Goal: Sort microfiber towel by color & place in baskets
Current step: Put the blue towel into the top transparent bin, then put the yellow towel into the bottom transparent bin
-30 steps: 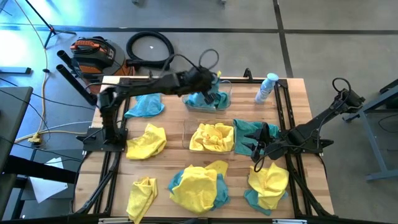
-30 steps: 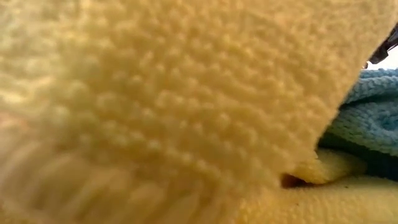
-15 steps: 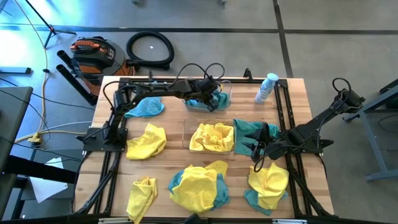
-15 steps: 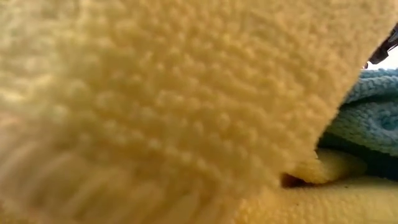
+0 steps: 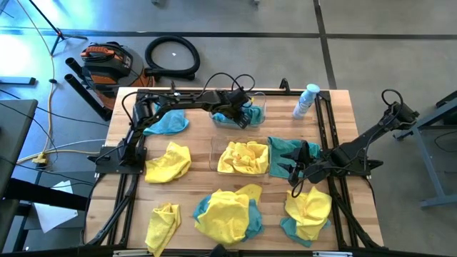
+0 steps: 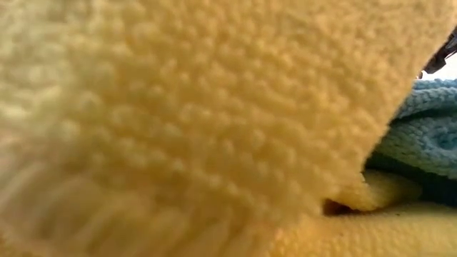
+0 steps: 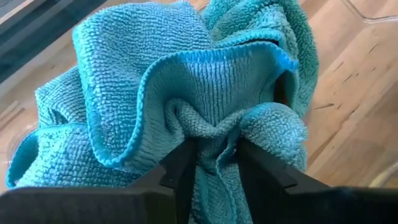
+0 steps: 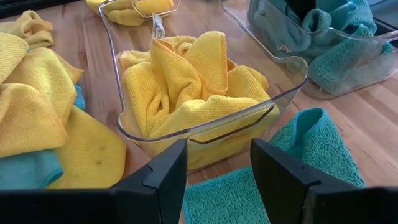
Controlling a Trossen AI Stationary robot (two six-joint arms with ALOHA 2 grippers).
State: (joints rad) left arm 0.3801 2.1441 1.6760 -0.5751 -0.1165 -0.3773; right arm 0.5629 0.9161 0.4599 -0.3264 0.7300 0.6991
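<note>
My left gripper (image 5: 239, 116) reaches down into the far clear basket (image 5: 262, 97). Its fingers stand a little apart around a fold of a teal towel (image 7: 186, 81), which lies bunched in that basket. The near basket (image 8: 273, 71) holds yellow towels (image 5: 243, 157). My right gripper (image 8: 217, 162) hangs open by the near basket's right side, above a loose teal towel (image 8: 298, 143), and touches nothing. Yellow cloth (image 6: 214, 107) blocks the low view. My left gripper has a gathered fold at the towel's middle (image 7: 214, 134) between its parted fingers. The cloth touches both inner sides. The fingers come slanting down from the table's left. The towel rests bunched on the basket's floor, not lifted.
Loose towels lie around: teal at the far left (image 5: 168, 123), yellow left of the near basket (image 5: 168, 160), yellow at the near left (image 5: 163, 225), and yellow over teal at the near middle (image 5: 227, 213) and near right (image 5: 308, 210). A light-blue bottle (image 5: 305, 101) stands far right.
My left gripper has gone down into the far basket with the teal towel and has rolled a little. The towel, held above the basket before, now lies in it.
</note>
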